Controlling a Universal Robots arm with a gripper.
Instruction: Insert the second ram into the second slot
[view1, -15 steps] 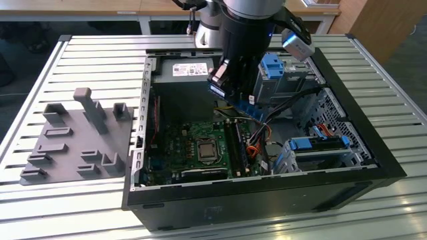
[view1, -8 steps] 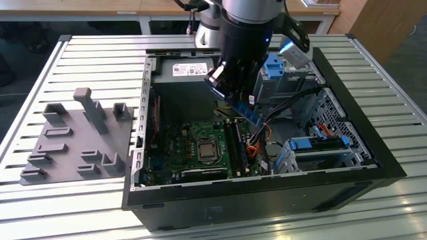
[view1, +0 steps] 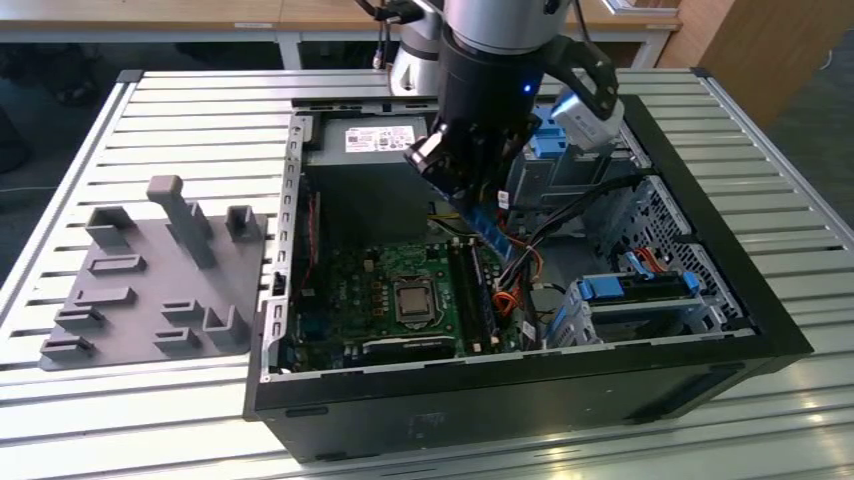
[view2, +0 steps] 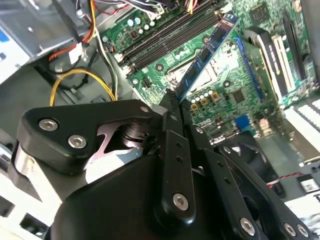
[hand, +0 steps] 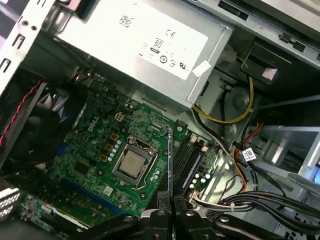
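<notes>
My gripper (view1: 467, 200) hangs inside the open computer case (view1: 694, 330), shut on the second ram (view1: 489, 236). The ram is a thin dark blue stick with black chips, and it slants down from the fingers toward the motherboard (view1: 360, 300). In the second wrist view the ram (view2: 205, 55) runs out from the gripper (view2: 172, 102), with its far end over the black memory slots (view2: 167, 41). In the first wrist view the ram (hand: 170, 162) shows edge-on above the gripper (hand: 171, 202), just beside the slots (hand: 192, 160) and not seated. I cannot tell which slot is the second.
The grey power supply box (hand: 145, 45) lies at the back of the case. The processor socket (hand: 131, 165) sits close beside the slots. Orange and black cables (view1: 523, 275) crowd the drive cage (view1: 641, 290) side. A grey fixture plate (view1: 147, 280) lies at the exterior view's left.
</notes>
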